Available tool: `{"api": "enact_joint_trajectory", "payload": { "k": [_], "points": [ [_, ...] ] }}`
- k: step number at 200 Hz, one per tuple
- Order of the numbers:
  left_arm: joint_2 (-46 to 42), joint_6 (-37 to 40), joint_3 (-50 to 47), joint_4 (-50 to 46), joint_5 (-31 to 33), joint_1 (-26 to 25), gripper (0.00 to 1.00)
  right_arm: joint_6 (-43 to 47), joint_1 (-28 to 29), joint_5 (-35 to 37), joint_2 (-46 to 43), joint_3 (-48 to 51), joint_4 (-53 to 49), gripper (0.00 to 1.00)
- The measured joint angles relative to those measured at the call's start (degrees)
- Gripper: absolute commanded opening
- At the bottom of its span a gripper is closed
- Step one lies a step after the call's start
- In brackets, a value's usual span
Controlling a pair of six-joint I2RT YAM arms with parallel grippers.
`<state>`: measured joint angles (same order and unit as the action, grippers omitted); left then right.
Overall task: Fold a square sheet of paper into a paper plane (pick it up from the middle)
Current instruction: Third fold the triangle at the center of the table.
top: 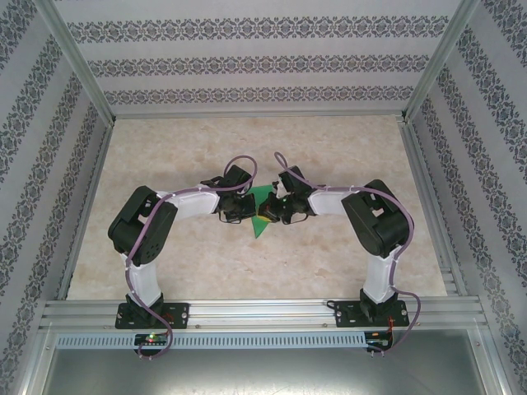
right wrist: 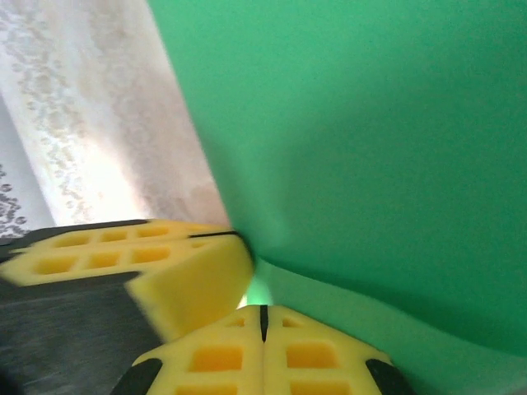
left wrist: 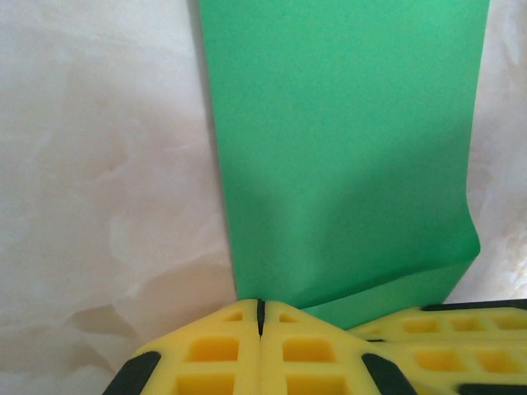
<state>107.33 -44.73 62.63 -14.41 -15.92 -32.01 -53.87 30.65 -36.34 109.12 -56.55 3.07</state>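
Shows the sheet of paper (left wrist: 346,164), green and partly folded, narrowing toward the arm bases, at the middle of the tabletop (top: 181,156). Flanked closely by the left gripper (left wrist: 260,317) and the right gripper (right wrist: 263,321), tips almost meeting. Pressed together on both, jaws pinching the paper's edge.
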Motion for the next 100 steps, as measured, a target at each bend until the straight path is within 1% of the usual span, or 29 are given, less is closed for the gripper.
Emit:
{"api": "enact_joint_trajectory", "payload": {
  "k": [43,100],
  "points": [
    [0.00,2.14,0.74,-1.84,1.66,-0.24,0.00,1.20,-2.36,-0.33,-1.84,0.13,0.31,0.00],
    [0.81,3.34,2.97,-5.22,3.52,-0.57,0.00,4.00,-2.71,1.49,-1.70,1.29,-2.49,0.00]
  ]
}}
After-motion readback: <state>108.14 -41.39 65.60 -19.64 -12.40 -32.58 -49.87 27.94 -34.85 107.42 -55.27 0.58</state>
